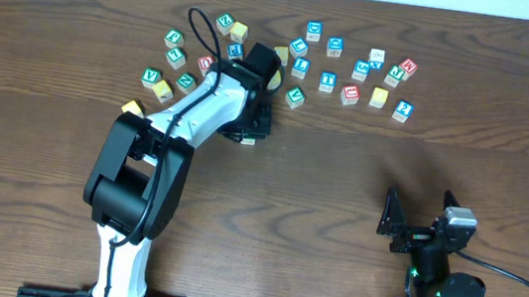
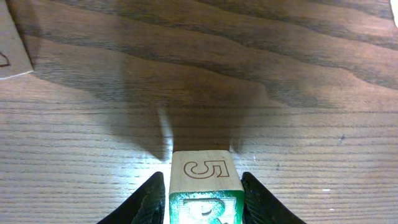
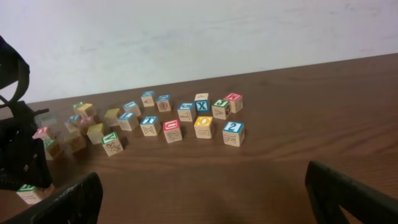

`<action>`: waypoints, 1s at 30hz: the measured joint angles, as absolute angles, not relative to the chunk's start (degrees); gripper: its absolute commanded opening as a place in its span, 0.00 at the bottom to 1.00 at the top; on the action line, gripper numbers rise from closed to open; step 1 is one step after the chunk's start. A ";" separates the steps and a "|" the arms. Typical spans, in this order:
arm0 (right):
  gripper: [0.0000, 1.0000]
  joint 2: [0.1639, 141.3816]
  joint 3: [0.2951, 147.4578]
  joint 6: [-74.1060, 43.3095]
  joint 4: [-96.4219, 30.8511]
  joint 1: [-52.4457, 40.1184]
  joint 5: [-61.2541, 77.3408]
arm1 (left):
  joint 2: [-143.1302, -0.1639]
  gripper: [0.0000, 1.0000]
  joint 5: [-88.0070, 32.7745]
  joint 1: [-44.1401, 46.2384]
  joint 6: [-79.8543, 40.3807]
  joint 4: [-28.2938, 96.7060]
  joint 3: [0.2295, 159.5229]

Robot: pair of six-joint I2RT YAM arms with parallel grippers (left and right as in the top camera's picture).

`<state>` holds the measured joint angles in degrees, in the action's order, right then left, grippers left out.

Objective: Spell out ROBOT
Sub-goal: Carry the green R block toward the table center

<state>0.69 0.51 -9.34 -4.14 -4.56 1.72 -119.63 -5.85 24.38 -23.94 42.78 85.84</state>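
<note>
Holding the small green-lettered wooden cube (image 2: 200, 171), likely the R, my left hand (image 2: 205, 190) is clenched on it, low over bare wooden tabletop (image 2: 280, 93) just nearside of the scattered alphabet cubes (image 1: 353, 74). I judge nothing blocks set-down. My right hand (image 1: 394, 218) rests released, well apart.

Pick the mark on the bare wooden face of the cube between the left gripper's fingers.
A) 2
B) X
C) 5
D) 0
C: the left wrist view shows an outlined 5 on the bare wooden face of the cube clamped in the left gripper, just above its green-printed face.
</note>
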 measured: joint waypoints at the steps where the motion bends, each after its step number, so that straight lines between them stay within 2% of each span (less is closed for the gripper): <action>1: 0.99 0.69 0.51 -9.32 -4.14 -4.56 1.72 | -119.63 0.38 -5.85 24.38 -24.05 42.78 85.84; 30: 0.99 0.69 0.51 -9.34 -4.14 -4.56 1.74 | -119.63 0.38 -5.87 24.38 -21.54 41.91 85.84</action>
